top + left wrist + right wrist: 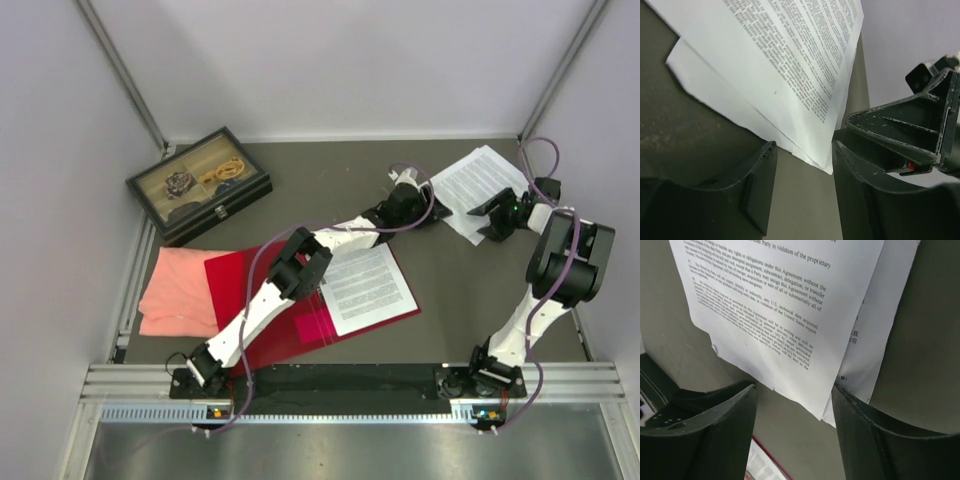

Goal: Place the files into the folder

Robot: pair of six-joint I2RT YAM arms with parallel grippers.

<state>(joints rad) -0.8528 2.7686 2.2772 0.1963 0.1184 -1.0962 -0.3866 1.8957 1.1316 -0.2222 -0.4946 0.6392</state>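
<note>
The red folder (pixel 262 290) lies open at the near left, with one of the printed files (pixel 365 288) resting on its right half. More files (pixel 478 188) lie loosely stacked on the table at the back right. My left gripper (pixel 433 208) is open at the stack's left corner. In its wrist view the sheets' corner (pixel 790 65) points between the open fingers (pixel 805 146), touching neither. My right gripper (pixel 483 220) is open at the stack's near edge. Its wrist view shows the overlapping sheets (pixel 775 305) just ahead of the gripper (pixel 795 388), which holds nothing.
A salmon-pink cloth (pixel 178 290) lies left of the folder, partly under it. A black display box (pixel 200 185) of trinkets stands at the back left. The two grippers are close together; the right one (pixel 910 135) appears in the left wrist view. The enclosure walls rise nearby.
</note>
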